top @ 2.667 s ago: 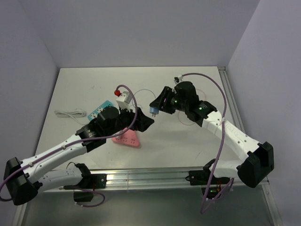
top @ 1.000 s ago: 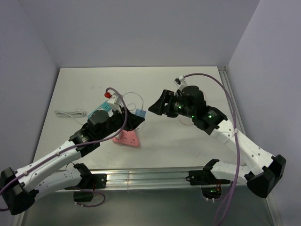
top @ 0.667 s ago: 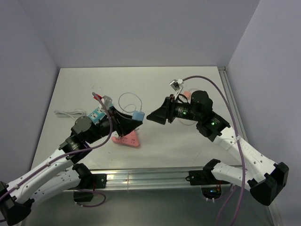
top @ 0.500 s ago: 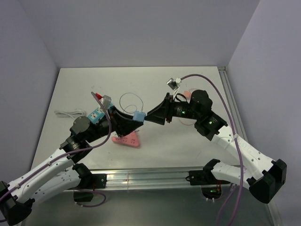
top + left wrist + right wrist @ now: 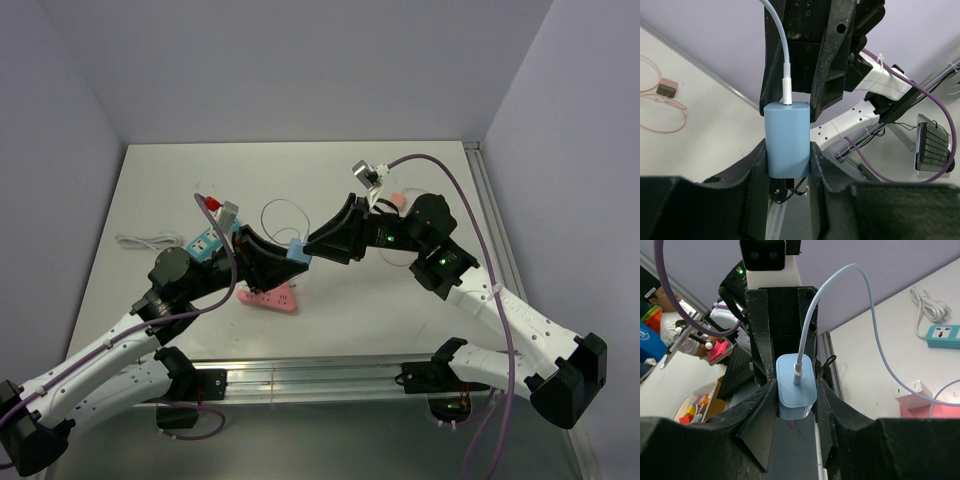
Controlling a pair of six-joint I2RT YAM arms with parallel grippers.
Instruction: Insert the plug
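A light blue plug (image 5: 298, 251) with a white cable (image 5: 280, 214) hangs in the air above the table's middle, between both arms. My left gripper (image 5: 289, 257) is shut on the plug's lower end; in the left wrist view the plug (image 5: 787, 137) sits tight between the left gripper (image 5: 787, 150) fingers. My right gripper (image 5: 309, 246) comes from the opposite side, its jaws part open on both flanks of the plug (image 5: 796, 386) at its cable end. The prongs are hidden. A pink power strip (image 5: 268, 293) lies on the table below the left arm.
A teal power strip (image 5: 203, 243) with a coiled white cord (image 5: 148, 241) lies at the left. A small white adapter (image 5: 912, 388) sits beside the pink strip. A thin pink cable with a small brown plug (image 5: 667, 90) lies at the right.
My right gripper moved left to the plug and put its part open jaws around it. The left gripper took hold and lifted the plug slightly toward the right arm.
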